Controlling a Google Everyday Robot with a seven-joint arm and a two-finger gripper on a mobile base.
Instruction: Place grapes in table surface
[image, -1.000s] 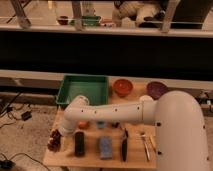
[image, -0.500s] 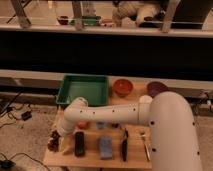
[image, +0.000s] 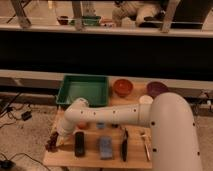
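The arm has dipped over the last second. Its pale elbow sits a little further left than it did, and the end effector (image: 59, 136) has come down toward the front-left corner of the tabletop (image: 135, 156). The grapes (image: 50, 145) show as a dark clump right at the left edge of the wood, just below the tip of the arm. To my eye the picking-up is only just beginning: the bunch looks low enough to be resting on the wood, though I cannot say for sure that it touches. The end effector is closing on the bunch, but I cannot tell whether it has hold of it yet — the arm's white shell is in the way.

The grapes look like a small, lumpy bunch of dark red-purple berries, lying just to the left of the black block (image: 79, 143). They sit very near the edge — a slip outward could send them to the floor. The green tray (image: 85, 90) stands behind, well apart from them.
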